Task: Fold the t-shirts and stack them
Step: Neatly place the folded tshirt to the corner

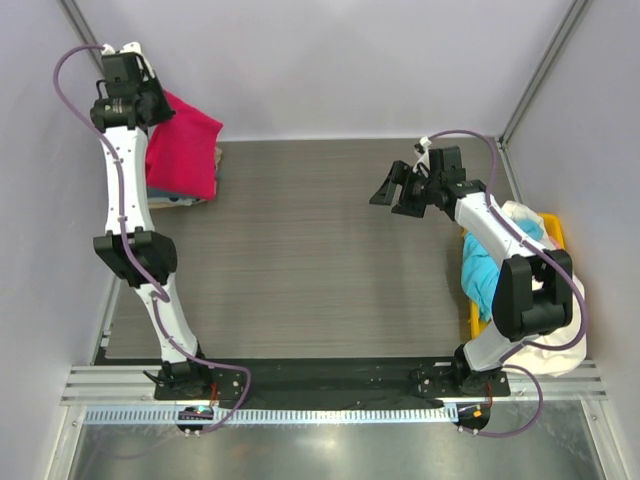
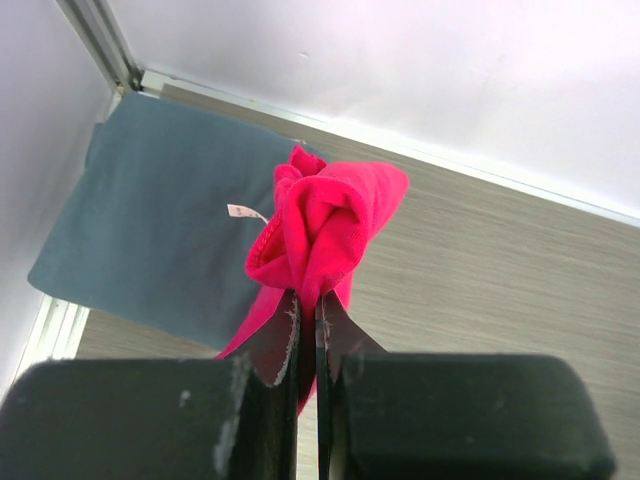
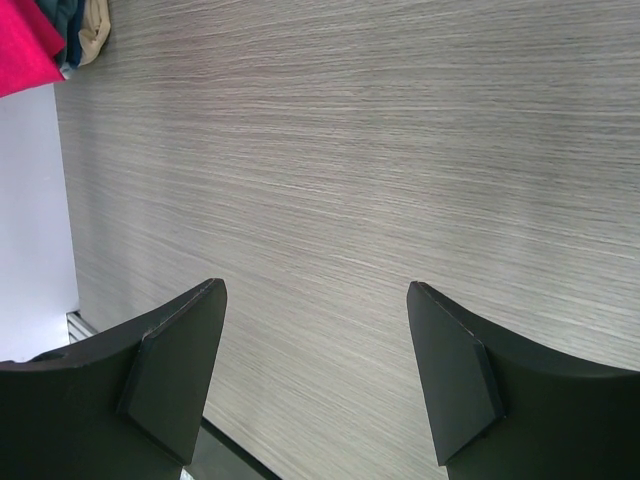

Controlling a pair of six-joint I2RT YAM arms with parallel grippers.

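Fingers of left gripper [image 2: 310,305] pinch bunched red-pink t-shirt [image 2: 330,225], slate blue-grey t-shirt [image 2: 160,230] lying beyond it; right gripper [image 3: 315,292] spread wide over table [image 3: 400,150].

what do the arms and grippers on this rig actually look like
The left arm and right arm have white links and chunky black joint housings. A purple cable loops along each. The left gripper and right gripper carry black wedge-shaped fingers; the left pair shows whitish scuffs.
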